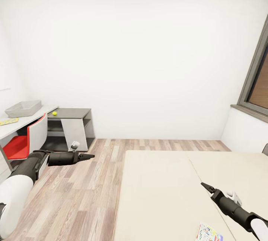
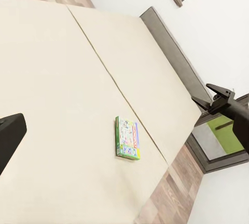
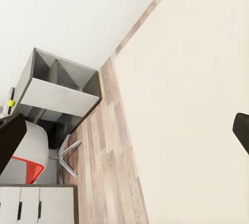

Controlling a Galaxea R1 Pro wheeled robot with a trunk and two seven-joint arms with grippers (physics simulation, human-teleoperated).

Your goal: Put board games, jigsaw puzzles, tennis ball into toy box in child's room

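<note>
The pale grey toy box (image 1: 23, 108) stands on the table (image 1: 31, 119) at the left. Beside it lies one jigsaw puzzle (image 1: 8, 121). The tennis ball (image 1: 54, 113) (image 3: 10, 103) rests on the table's lower dark section (image 1: 74, 113). A green-edged board game (image 1: 209, 232) (image 2: 127, 138) lies flat on the beige bed (image 1: 163, 189). My left gripper (image 1: 88, 156) hangs open over the floor between table and bed, holding nothing. Over the bed, my right gripper (image 1: 205, 186) is open and empty, above the board game in the head view. The right wrist view has one finger (image 3: 11, 135) at each edge.
A red-seated chair (image 1: 20, 144) is tucked under the table beside my left arm. Wood-plank floor (image 1: 85, 192) runs between table and bed. A dark-framed window (image 1: 257, 81) is on the right wall. The grey headboard (image 2: 171, 47) borders the bed's far side.
</note>
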